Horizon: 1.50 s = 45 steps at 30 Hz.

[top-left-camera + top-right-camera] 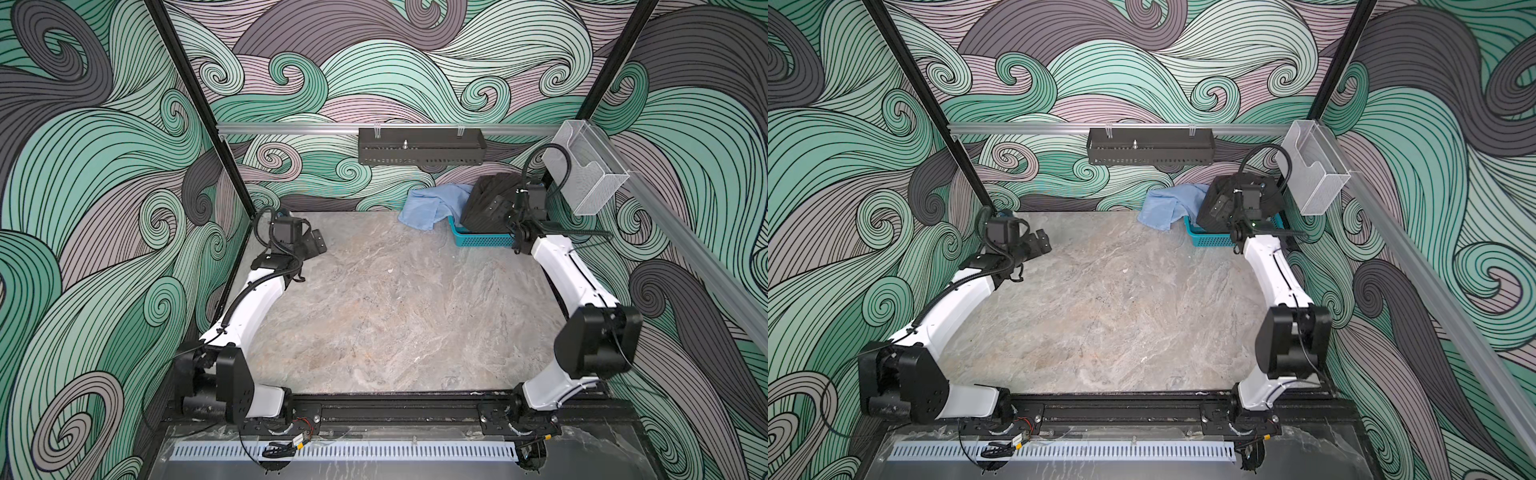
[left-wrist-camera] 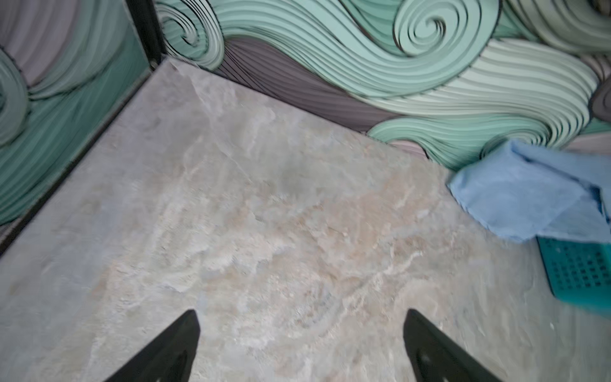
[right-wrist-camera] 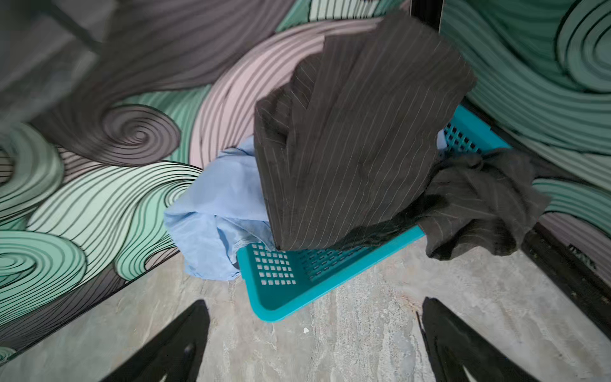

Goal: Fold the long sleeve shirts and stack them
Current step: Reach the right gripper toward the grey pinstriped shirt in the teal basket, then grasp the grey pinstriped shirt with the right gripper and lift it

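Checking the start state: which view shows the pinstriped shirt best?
The right wrist view: the pinstriped shirt fills the middle, heaped in the basket, stripes sharp. In both top views it is small and partly behind the right arm. The left wrist view does not show it.

I see robot lab cell: swirl-print wall panels (image 1: 415, 62), aluminium frame rail (image 1: 291, 128), marble-look tabletop (image 1: 395, 311), black mounting track (image 1: 395, 409).

No writing, label, brand or number is legible anywhere (the walls (image 1: 95, 174) bear only swirling patterns).
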Available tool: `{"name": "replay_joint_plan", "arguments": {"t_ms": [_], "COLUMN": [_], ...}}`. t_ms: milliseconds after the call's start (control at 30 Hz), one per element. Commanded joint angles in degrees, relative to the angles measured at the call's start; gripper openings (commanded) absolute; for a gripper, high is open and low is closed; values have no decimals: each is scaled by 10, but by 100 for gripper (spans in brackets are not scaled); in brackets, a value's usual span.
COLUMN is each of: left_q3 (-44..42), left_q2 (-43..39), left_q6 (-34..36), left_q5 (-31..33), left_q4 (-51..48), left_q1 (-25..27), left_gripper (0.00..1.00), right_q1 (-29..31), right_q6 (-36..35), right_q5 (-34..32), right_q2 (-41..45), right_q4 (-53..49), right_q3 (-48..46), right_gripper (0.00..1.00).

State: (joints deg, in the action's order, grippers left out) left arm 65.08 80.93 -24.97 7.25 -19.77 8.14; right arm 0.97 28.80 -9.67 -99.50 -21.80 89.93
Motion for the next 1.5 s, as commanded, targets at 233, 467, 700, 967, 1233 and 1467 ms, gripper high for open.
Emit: {"name": "replay_joint_plan", "arguments": {"t_ms": [233, 467, 700, 967, 1233, 1467], "left_q3": [42, 63, 76, 77, 57, 21], "left_q2": [53, 80, 94, 77, 24, -61], "left_q6": [-22, -23, -19, -18, -29, -37], "left_q5": [-83, -97, -92, -84, -81, -77], "left_q4": [-74, -84, -96, -111, -116, -119], "left_q1": [36, 47, 49, 49, 50, 54], "left_gripper": [99, 99, 99, 99, 99, 99], "right_q1": [-18, -18, -18, -16, 6, 12], "right_q6": [40, 44, 50, 34, -22, -52], "right_q5": [0, 8, -1, 7, -13, 17], "right_q2": [-255, -399, -490, -448, -280, -139], "right_q4": [-141, -160, -193, -192, -193, -207], "right_q3": [275, 451, 575, 558, 457, 386], "right_gripper": [100, 99, 83, 7, 0, 0]}}
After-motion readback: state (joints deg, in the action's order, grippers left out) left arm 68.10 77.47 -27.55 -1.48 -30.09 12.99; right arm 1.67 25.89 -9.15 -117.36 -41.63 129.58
